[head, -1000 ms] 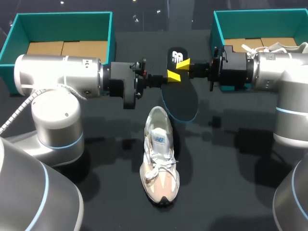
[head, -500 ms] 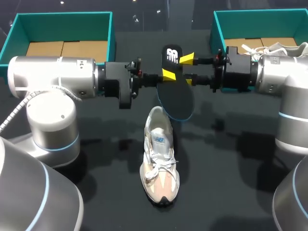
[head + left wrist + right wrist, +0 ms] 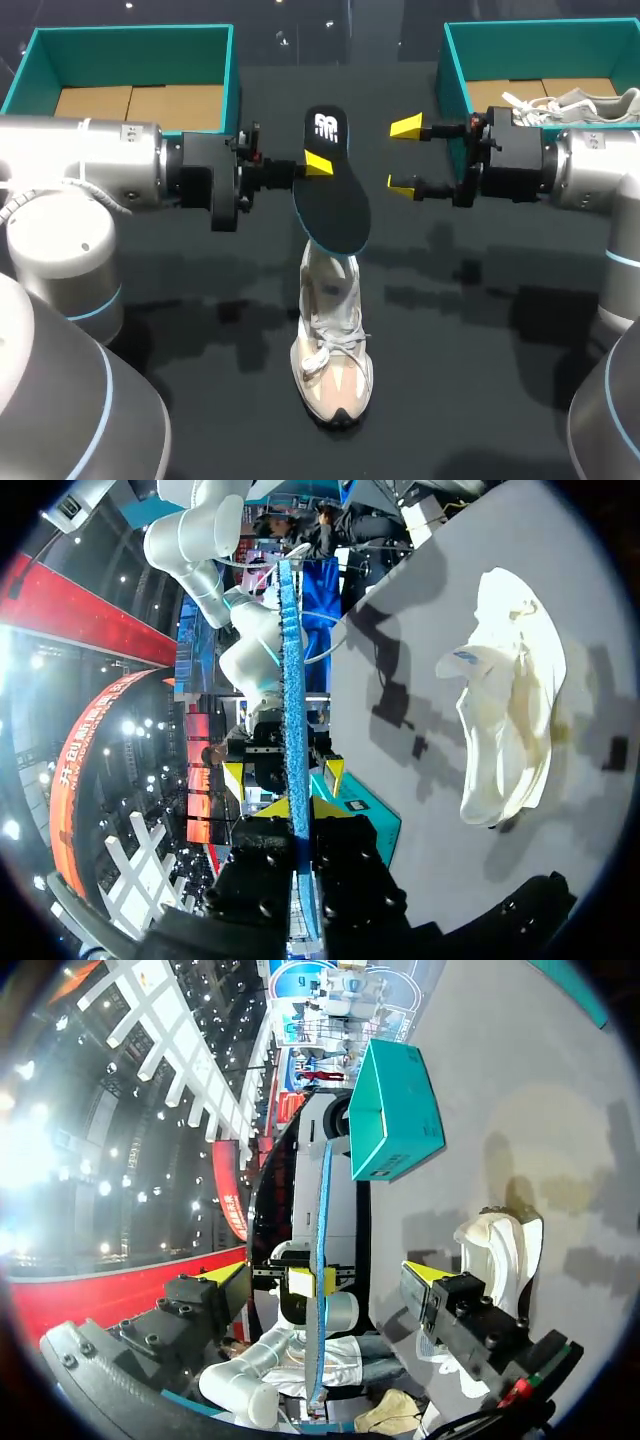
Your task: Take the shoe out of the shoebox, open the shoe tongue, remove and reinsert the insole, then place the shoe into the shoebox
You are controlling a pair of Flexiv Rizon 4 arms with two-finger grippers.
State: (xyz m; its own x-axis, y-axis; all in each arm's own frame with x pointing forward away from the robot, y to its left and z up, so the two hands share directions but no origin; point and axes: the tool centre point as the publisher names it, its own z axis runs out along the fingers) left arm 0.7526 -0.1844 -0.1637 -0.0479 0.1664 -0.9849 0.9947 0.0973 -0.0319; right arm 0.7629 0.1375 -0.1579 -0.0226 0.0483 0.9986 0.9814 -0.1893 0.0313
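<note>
The black insole (image 3: 330,200) with a blue edge hangs above the table, its lower end over the heel of the beige shoe (image 3: 332,345), which lies on the table with its toe toward the front. My left gripper (image 3: 315,163) is shut on the insole's side. In the left wrist view the insole (image 3: 293,670) stands edge-on between the left gripper (image 3: 298,808) tips, with the shoe (image 3: 505,720) off to one side. My right gripper (image 3: 404,156) is open and empty, a short way to the right of the insole. From the right wrist, the insole (image 3: 322,1250) stands ahead of the right gripper (image 3: 320,1282).
A teal shoebox (image 3: 130,40) stands at the back left with a cardboard liner inside. A second teal shoebox (image 3: 455,60) at the back right holds another light shoe (image 3: 570,100). The left box (image 3: 395,1110) also shows in the right wrist view.
My right gripper has opened, let go of the insole and drawn back to the right. My left arm has carried the insole leftward, its lower end now over the shoe's heel.
</note>
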